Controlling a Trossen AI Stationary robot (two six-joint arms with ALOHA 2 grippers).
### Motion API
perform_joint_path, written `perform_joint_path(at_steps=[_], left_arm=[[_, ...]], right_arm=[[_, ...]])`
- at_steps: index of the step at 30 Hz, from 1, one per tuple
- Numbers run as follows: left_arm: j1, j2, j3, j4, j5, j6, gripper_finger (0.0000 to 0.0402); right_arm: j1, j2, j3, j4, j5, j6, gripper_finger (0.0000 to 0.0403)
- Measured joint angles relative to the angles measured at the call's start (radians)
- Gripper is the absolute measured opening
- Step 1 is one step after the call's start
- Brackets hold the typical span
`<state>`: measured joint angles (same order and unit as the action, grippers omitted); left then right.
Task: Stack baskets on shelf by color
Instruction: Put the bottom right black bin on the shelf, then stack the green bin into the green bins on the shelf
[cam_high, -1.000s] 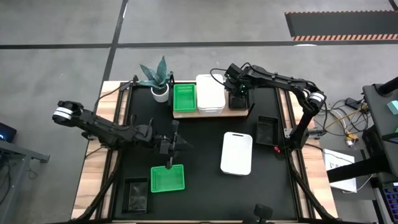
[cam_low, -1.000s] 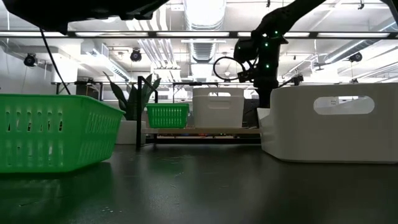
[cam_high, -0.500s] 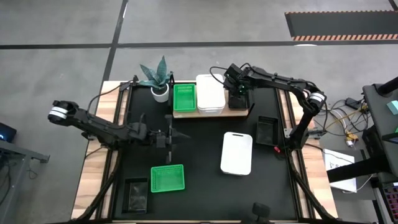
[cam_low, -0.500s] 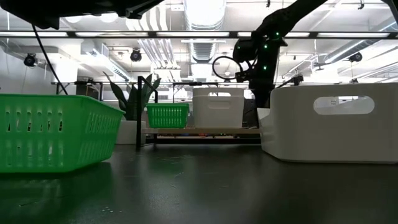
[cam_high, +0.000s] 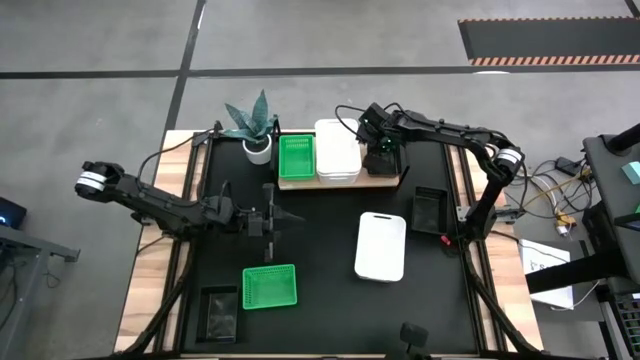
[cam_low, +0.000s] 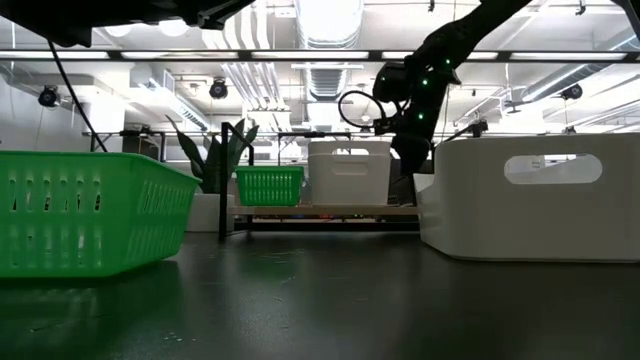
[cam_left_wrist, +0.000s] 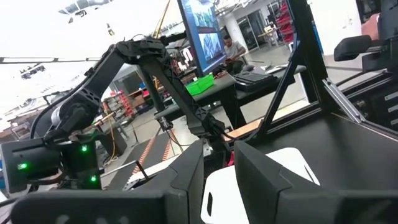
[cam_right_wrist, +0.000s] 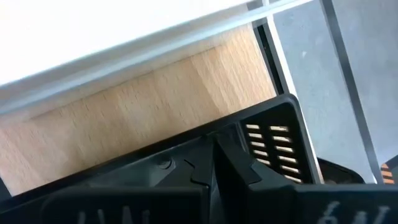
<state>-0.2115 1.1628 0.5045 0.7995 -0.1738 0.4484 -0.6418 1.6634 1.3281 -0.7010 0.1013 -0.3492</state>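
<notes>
Large black table top (cam_high: 330, 300), carrying at the middle of its far edge the light-brown wooden shelf (cam_high: 345, 184) with black posts

On the shelf, side by side: bright green slotted plastic basket (cam_high: 296, 157) at the left end, white plastic basket (cam_high: 338, 150) in the middle, small black slotted basket (cam_right_wrist: 273, 137) at the right end, the first two with long axes running far-to-near, across the shelf's length

Loose on the table: second white basket (cam_high: 380, 246) right of centre, long axis also far-to-near; second green basket (cam_high: 270, 286) towards the near-left corner, lying crosswise, long side along the near edge

Right gripper (cam_high: 381, 148) over the shelf's right end, fingers pinched together on the black basket's rim; shifted slightly towards the white basket over the last second, so probably nudging the black one into its slot. Exact heading of that basket not clear under the arm

Left gripper (cam_high: 272, 222), pulled back from above the second green basket a second ago, now hovering left of centre, fingers (cam_left_wrist: 186, 174) partly apart with nothing between them. Suggests that basket is not yet collected, its stacking on the shelved green one still to do
</notes>
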Motion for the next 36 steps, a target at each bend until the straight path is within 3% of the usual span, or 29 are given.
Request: perform_joint_path(at_steps=[28, 36], left_arm=[[0.0, 0.0, -0.002, -0.001, 0.0, 0.0, 0.0074], [0.0, 0.0, -0.003, -0.001, 0.0, 0.0, 0.0074]], right_arm=[[0.0, -0.006, 0.002, 0.003, -0.041, 0.061, 0.0009], [0.0, -0.064, 0.003, -0.056, -0.04, 0.069, 0.0009]])
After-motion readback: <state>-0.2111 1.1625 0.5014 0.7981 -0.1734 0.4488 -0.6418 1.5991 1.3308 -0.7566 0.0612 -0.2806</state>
